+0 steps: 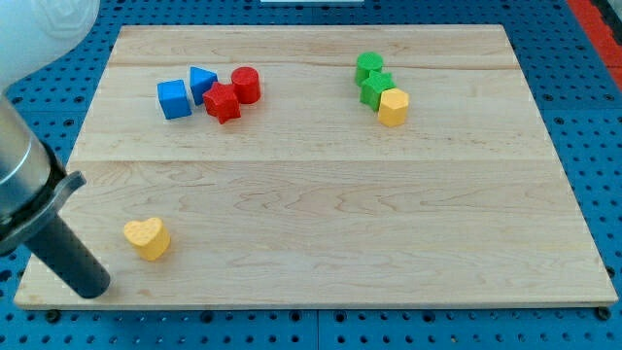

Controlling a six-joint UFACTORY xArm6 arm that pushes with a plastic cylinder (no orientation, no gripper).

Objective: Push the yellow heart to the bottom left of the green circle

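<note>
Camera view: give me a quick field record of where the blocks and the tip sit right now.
tip: view's bottom left, just left of the yellow heart, not touching
yellow heart: lower left of the board, alone
green circle: upper right, against the green star
green star: between green circle and yellow hexagon
yellow hexagon: below-right of green star
upper-left cluster: blue cube, blue triangle, red star, red cylinder
</note>
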